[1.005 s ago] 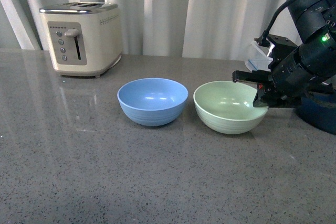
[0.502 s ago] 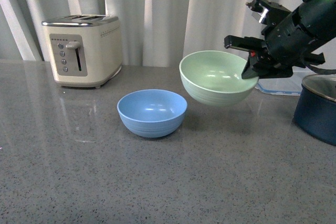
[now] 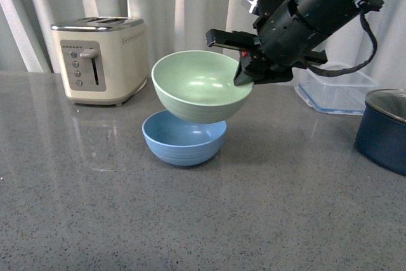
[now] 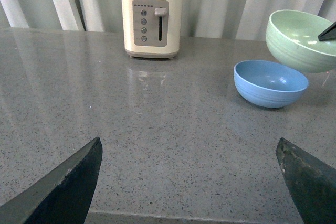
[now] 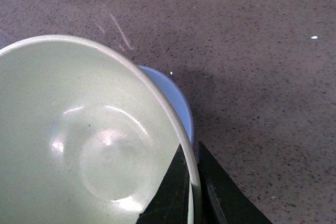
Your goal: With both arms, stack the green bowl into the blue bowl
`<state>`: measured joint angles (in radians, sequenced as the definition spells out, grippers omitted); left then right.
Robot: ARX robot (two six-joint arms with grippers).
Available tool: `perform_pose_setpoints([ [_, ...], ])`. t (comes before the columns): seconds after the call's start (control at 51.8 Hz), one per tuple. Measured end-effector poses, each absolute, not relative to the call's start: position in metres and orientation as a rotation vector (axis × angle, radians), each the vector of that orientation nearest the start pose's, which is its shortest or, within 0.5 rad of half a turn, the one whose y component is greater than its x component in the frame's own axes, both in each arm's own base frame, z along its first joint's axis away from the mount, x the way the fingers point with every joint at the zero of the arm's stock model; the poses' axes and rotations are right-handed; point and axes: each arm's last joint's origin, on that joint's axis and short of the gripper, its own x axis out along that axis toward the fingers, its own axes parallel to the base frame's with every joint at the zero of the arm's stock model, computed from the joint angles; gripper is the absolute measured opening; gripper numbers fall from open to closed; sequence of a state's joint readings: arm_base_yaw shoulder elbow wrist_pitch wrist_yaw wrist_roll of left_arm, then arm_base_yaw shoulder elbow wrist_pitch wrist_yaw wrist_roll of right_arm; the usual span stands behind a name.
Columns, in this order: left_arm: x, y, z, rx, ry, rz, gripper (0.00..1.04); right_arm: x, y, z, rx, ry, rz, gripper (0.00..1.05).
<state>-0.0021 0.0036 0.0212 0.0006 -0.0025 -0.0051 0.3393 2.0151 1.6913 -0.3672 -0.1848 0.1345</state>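
My right gripper [image 3: 246,75] is shut on the right rim of the green bowl [image 3: 200,84] and holds it in the air, tilted slightly, just above the blue bowl [image 3: 184,141]. The blue bowl stands upright on the grey counter, its top partly hidden behind the green one. In the right wrist view the jaws [image 5: 193,182] pinch the green bowl's rim [image 5: 89,135], with a strip of the blue bowl [image 5: 176,103] showing beneath. The left wrist view shows both bowls far off, green [image 4: 302,38] over blue [image 4: 270,82]. My left gripper [image 4: 191,174] is open and empty over bare counter.
A cream toaster [image 3: 101,52] stands at the back left. A clear plastic container [image 3: 336,90] sits at the back right. A dark navy pot [image 3: 384,128] stands at the right edge. White curtains hang behind the counter.
My right arm has lifted the green bowl off the counter and carried it left, from beside the blue bowl to just above it. The blue bowl has not moved.
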Motion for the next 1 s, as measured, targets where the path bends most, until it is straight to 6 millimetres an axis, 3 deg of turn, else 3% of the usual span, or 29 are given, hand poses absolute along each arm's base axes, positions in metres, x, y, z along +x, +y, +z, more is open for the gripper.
perform_pose_setpoints([
  [0.27,0.097,0.000,0.170,-0.005,-0.018,0.000,0.98,0.449,0.183,0.242,0.049,0.758,0.505,0.01],
  [0.715,0.097,0.000,0.170,-0.005,-0.018,0.000,0.98,0.463,0.183,0.225,0.044,0.772,0.504,0.01],
  [1.005,0.097,0.000,0.170,-0.005,-0.018,0.000,0.98,0.466,0.175,0.225,0.054,0.776,0.479,0.43],
])
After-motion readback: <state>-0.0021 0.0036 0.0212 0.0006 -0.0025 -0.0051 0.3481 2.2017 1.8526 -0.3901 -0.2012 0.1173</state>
